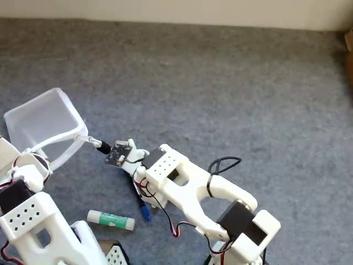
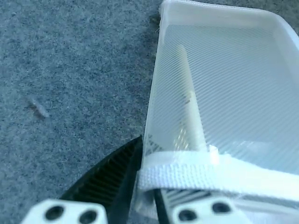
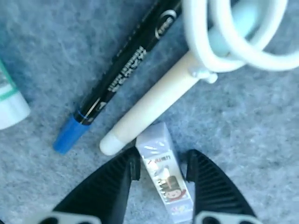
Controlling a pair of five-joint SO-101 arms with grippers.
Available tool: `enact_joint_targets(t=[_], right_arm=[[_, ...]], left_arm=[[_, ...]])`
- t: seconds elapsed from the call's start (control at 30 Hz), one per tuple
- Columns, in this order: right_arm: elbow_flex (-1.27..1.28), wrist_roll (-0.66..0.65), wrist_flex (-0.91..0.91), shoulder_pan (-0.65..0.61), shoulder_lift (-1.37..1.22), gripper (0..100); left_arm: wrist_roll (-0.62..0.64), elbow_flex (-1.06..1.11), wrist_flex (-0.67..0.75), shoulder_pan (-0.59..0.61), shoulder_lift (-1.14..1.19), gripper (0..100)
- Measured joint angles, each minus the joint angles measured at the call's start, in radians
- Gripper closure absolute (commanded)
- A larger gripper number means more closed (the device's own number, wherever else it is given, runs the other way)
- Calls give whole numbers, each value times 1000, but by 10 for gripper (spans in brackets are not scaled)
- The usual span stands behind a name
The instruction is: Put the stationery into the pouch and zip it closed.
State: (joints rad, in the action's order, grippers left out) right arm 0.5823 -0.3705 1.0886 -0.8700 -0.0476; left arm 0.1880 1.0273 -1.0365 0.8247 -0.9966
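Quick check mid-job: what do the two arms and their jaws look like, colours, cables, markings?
Both are white plastic shells with black servo blocks at joints. The left arm has panels dotted with small holes; the right arm has a dotted panel too, thin red wires beneath, and a black cable looped above. Jaws are black and tapered, the left's ribbed inside, on white mounts with round holes.

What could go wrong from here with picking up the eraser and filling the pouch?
1. The right end effector straddles the small eraser, which lies beside the tip of the white pen; closing might nudge the pen or let the eraser twist out.
2. The left end effector grips the pouch by one edge only, so its mouth may sag and block the drop.
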Motion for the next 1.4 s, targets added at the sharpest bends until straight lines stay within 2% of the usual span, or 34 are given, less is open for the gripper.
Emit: enact_joint_targets(t=[0.17,0.53,0.67,0.8,1.0,1.3,1.4], right_arm=[[-3,0,-8,18,0,965],[-48,0,-20,97,-5,968],[-103,3,-20,158,-5,964],[-112,80,-21,173,-5,957],[-112,100,-21,173,-5,867],[-112,149,-21,173,-5,867],[-112,149,-75,173,-5,868]], left_arm=[[0,0,0,0,0,994],[0,0,0,0,0,994],[0,0,0,0,0,994],[0,0,0,0,0,994],[0,0,0,0,0,994],[0,0,0,0,0,994],[0,0,0,0,0,994]])
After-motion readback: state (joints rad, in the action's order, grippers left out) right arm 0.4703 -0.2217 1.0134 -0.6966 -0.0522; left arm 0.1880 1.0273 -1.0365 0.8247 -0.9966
